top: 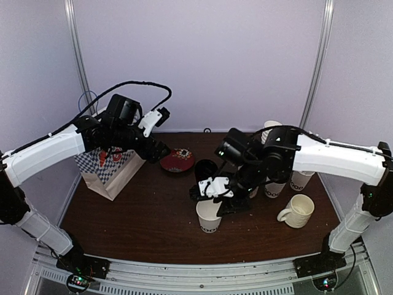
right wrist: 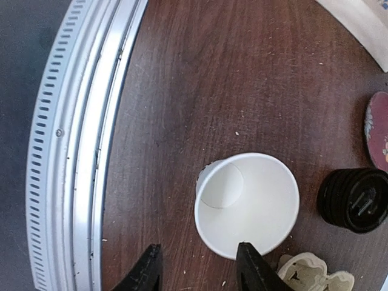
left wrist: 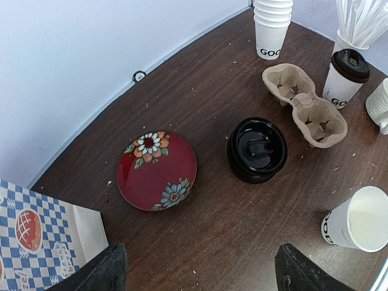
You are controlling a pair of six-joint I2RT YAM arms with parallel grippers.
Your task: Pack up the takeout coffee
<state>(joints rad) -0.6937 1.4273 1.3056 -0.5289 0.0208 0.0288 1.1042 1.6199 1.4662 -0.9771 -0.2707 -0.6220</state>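
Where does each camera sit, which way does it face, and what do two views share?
Top external: above, behind the bases, facing down over the table; left arm and right arm show.
Left wrist: looks down at the red plate and lid stack; left gripper at bottom.
Right wrist: looks down into the open cup; right gripper at bottom.
Shared: all three see that cup.

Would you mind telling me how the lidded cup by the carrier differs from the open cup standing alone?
The lidded cup wears a black dome lid; the open cup has none and looks empty. The lidded cup stands beside the pulp carrier; the open cup stands apart from it. Both are white, upright, black-lettered.
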